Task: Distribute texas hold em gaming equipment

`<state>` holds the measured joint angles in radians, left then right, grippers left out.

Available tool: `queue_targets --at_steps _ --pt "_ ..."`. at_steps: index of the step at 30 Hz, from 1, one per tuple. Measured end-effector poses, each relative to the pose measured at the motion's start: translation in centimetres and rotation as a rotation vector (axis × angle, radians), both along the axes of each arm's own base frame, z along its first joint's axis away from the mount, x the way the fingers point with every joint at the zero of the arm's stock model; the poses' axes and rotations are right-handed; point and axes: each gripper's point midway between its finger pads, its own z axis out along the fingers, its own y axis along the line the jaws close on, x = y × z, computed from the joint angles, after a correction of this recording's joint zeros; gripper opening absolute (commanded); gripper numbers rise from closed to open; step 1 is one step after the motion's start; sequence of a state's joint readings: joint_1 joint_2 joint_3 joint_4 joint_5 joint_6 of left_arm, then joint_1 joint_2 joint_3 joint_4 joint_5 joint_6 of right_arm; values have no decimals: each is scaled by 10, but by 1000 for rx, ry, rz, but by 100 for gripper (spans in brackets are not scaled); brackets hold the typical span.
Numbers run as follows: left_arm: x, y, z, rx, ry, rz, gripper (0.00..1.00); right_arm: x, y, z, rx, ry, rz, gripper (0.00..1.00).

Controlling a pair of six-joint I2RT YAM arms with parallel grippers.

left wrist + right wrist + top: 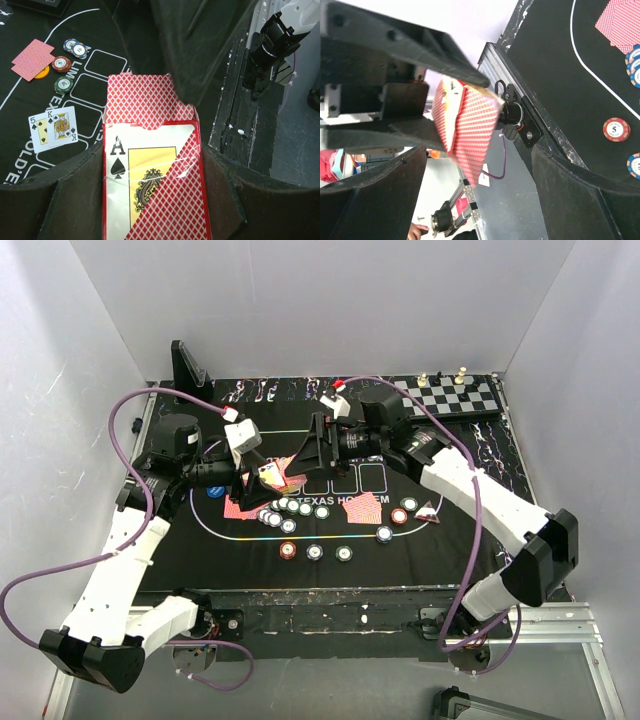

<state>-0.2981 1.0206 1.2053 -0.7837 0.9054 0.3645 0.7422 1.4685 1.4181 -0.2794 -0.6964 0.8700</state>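
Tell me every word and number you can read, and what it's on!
"A" with a spade: card box
"5" and "K": face-up cards
"5": red chip
"TEXAS HO" and "EM", partly covered: black mat
Numbers on the other chips: too small to read.

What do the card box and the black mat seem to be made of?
Card box: probably printed cardboard, with a folded flap; shiny wrinkled film, perhaps cellophane, crosses its front. Black mat: matte cloth or felt, without glare, white lines printed.
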Motion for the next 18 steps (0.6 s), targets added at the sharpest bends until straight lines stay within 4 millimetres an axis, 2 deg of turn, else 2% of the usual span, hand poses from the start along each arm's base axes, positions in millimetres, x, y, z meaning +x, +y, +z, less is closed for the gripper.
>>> queue_targets --at_steps 2,5,11,13,18 --pt "1 0 0 -1 -2 1 0 3 5 -10 -18 34 2 90" --pt "1 0 2 -3 -5 0 0 8 11 -19 -26 63 -3 79" --pt "0 -1 4 -9 -5 -4 0 9 16 -15 7 86 9 61" --pt "0 -1 4 -9 -5 -4 0 8 18 -13 21 92 16 52" --pt "0 -1 4 -9 -5 -4 0 5 18 -13 35 115 29 41"
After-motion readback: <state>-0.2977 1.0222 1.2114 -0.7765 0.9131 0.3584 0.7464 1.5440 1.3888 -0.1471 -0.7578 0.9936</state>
